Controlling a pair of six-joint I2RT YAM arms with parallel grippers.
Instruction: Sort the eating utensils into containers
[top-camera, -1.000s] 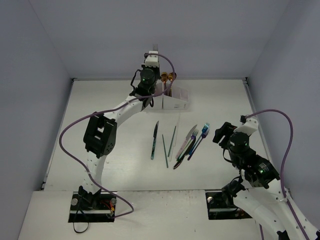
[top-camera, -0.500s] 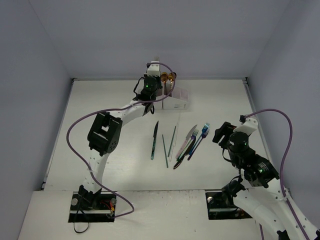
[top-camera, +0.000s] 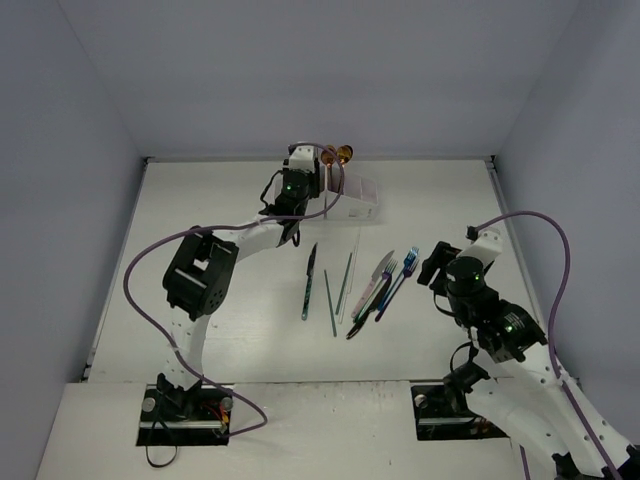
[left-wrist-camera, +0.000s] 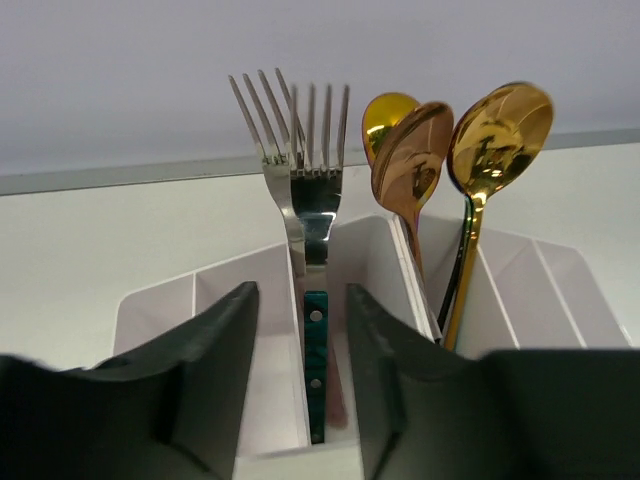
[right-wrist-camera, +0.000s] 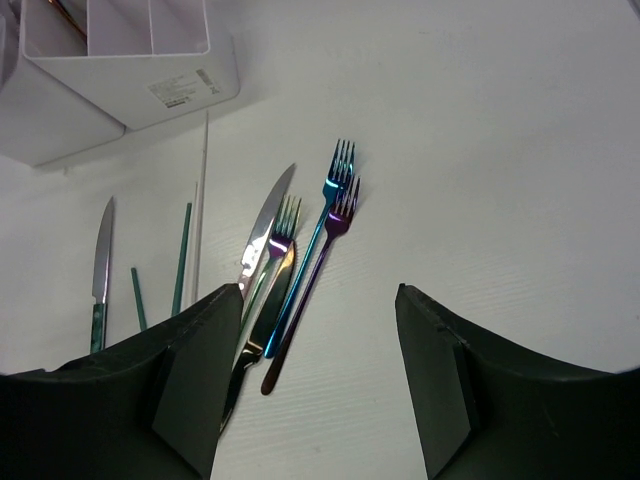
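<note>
Two silver forks (left-wrist-camera: 318, 215), one teal-handled, upright in white organiser (left-wrist-camera: 520, 270) beside gold spoons (left-wrist-camera: 495, 135); left end effector (left-wrist-camera: 300, 297) apart, right end effector (right-wrist-camera: 318, 297) apart.

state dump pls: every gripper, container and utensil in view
organiser box: upright, partly filled.
two forks: standing tines up in the box.
three spoons: standing bowls up, beside the forks.
loose forks and knives: lying on the table, overlapping.
teal-handled knife: lying flat, alone.
chopsticks: lying flat, unsorted.
left gripper: open, jaws either side of one fork's handle, not touching.
right gripper: open, empty, above the loose forks and knives.
</note>
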